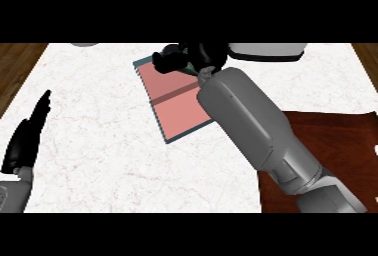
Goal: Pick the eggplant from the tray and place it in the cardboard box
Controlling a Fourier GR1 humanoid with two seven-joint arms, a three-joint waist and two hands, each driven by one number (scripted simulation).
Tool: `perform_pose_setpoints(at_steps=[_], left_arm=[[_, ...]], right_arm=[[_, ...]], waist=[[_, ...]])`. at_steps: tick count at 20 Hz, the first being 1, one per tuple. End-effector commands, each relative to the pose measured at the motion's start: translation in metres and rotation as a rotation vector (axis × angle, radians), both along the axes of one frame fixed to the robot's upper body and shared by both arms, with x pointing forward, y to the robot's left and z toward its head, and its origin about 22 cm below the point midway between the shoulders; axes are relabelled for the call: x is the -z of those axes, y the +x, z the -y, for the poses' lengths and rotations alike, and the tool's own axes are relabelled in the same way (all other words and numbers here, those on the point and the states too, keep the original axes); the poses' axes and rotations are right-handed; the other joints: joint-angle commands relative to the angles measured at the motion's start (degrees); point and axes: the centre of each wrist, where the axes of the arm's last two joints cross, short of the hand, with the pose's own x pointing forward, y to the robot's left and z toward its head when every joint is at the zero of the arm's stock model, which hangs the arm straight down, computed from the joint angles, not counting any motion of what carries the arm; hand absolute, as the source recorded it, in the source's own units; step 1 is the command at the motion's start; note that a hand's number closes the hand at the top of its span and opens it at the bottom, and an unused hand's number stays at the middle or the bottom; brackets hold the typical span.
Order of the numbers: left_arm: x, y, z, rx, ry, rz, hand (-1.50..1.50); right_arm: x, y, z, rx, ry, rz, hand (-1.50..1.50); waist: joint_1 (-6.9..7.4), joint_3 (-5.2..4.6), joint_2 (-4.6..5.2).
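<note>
1. Right hand [179,56] sits over the far end of the pink tray [177,107], fingers curled downward as if round something beneath them; whether they pinch the eggplant or merely hover above it cannot be told, since the hand hides that spot.
2. Eggplant: not visible anywhere on the bare part of the tray; my judgement is that it lies under the curled fingers, at the tray's far end.
3. Handling, as a judgement: an eggplant is light and fairly stiff, with smooth, slippery skin that bruises if squeezed; the thick middle of the body is the sensible place to take hold, fingers on one side and thumb on the other, rather than the narrow stem end.
4. Tray: a flat pink slab with a dark rim and a central divider, lying askew under the right forearm [262,130]; nearer the robot than the hand it shows nothing on it.
5. White object [267,50] just beyond and to the right of the hand; possibly the box, though I cannot confirm it.
6. Left hand [26,137] rests at the left edge, well apart, fingers straight.
</note>
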Motion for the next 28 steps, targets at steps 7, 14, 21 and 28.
perform_pose_setpoints(at_steps=[7, 14, 21, 28], left_arm=[[0.004, 0.007, 0.006, 0.033, 0.0, 0.018, 0.0], [-0.002, 0.018, 0.017, 0.065, 0.007, 0.022, 0.0], [-0.005, 0.022, 0.015, 0.06, 0.001, 0.016, 0.0], [0.0, 0.004, -0.005, 0.019, 0.001, 0.012, 0.0]], right_arm=[[0.031, 0.027, 0.017, 0.144, 0.023, -0.116, 1.5], [0.053, 0.03, 0.032, 0.143, 0.144, -0.163, -1.5], [0.047, 0.03, 0.03, 0.126, 0.214, 0.055, -1.5], [0.031, 0.032, 0.034, 0.169, 0.443, 0.21, -1.5]], waist=[[2.36, -0.02, 0.87], [3.57, 0.02, 1.43], [3.42, 0.04, 1.09], [1.27, 0.09, 0.33]])
